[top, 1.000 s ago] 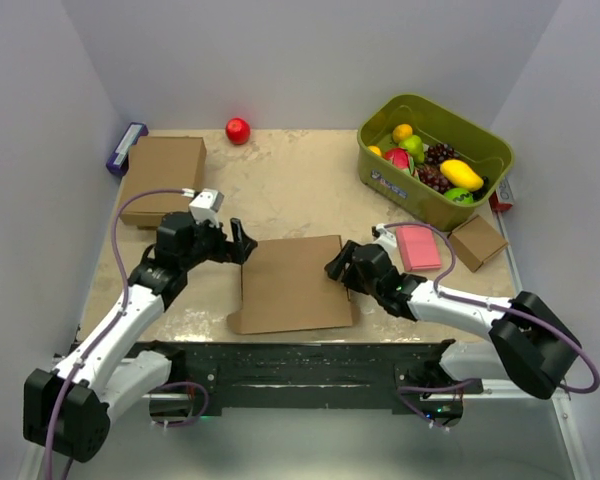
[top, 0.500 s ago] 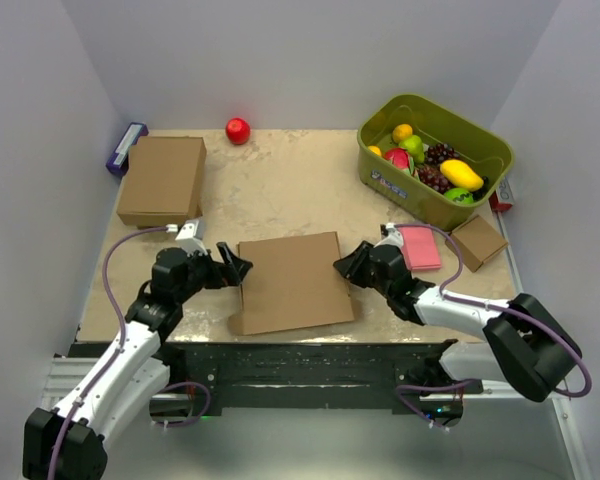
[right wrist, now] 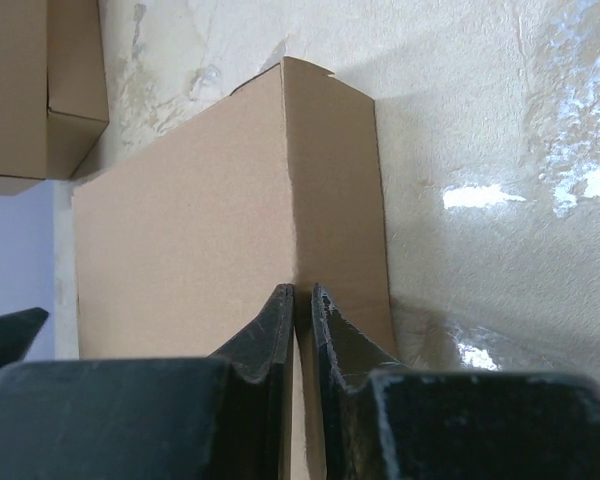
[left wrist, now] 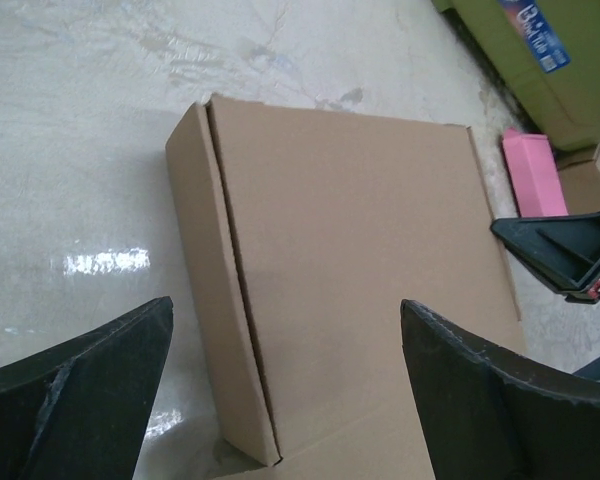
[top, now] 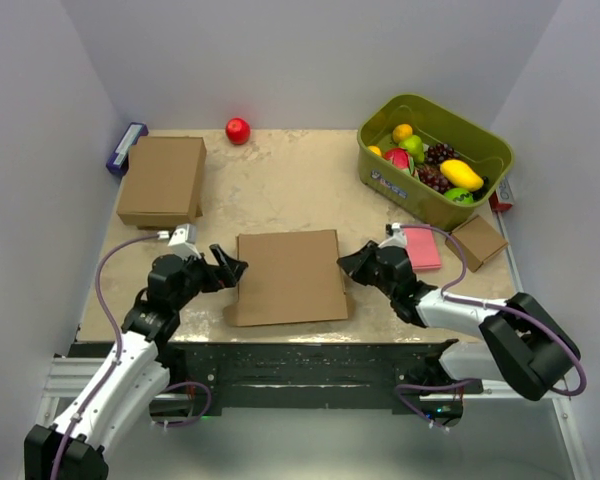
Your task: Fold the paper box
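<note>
Brown corrugated cardboard paper box (top: pixel 288 277), shallow and lying flat, at the near middle of the beige marbled table (top: pixel 290 180), between the two arms. The left gripper (top: pixel 230 272) stands just off its left side, jaws spread wide and empty. The right gripper (top: pixel 345 263) meets its right edge, fingers drawn almost together, pinching the cardboard. The outline is close to square, its sides nearly parallel to the table edges. A flat pink pad (top: pixel 417 247) and a small brown cardboard cube (top: pixel 477 242) lie to the right. A closed brown cardboard box (top: pixel 162 180) lies far left.
</note>
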### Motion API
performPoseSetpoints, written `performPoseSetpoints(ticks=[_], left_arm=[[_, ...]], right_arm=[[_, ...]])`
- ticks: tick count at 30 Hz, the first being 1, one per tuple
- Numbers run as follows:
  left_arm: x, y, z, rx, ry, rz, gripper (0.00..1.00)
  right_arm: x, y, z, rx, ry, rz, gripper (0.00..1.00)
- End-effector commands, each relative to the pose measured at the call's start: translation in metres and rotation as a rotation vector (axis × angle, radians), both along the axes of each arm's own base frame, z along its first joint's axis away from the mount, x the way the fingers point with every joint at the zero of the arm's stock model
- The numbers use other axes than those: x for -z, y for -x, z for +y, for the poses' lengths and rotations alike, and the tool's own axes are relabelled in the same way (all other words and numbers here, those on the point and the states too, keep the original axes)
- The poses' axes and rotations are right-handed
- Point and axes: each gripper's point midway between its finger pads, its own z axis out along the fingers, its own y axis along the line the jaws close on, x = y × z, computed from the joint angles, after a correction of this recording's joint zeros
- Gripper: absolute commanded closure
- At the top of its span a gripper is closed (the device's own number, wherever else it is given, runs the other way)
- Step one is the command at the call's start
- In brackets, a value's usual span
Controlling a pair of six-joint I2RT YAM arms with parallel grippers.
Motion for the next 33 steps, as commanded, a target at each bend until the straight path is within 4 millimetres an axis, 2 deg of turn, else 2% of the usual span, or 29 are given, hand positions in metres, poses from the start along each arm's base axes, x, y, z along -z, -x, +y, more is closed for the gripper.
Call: performPoseSetpoints(ticks=[1,6,14,20,27,30,33], left_arm=[[0.007,-0.001,-0.003,0.001,0.03,0.024,0.0],[0.005,-0.002,-0.003,0.003,0.033,0.015,0.0],[0.017,-0.001,-0.002,-0.011,0.042,0.033,0.0],[0.024,-0.004,-0.017,0.053,0.098,0.043,0.0],[0.018,-0.005,-0.033,0.134,0.188,0.028,0.0],[0.017,-0.002,-0.042,0.179,0.232,0.029,0.0],[0.024,0.002,-0.048,0.212,0.261,0.066,0.02]], right_arm=[[0.072,0.041,-0.044,0.037,0.202,0.217,0.98],[0.076,0.046,-0.053,0.061,0.22,0.224,0.99],[0.077,0.046,-0.054,0.067,0.222,0.229,1.0],[0.079,0.047,-0.054,0.068,0.229,0.234,1.0],[0.078,0.046,-0.055,0.072,0.23,0.233,1.0],[0.078,0.045,-0.054,0.069,0.229,0.233,1.0],[0.078,0.045,-0.054,0.068,0.232,0.235,1.0]])
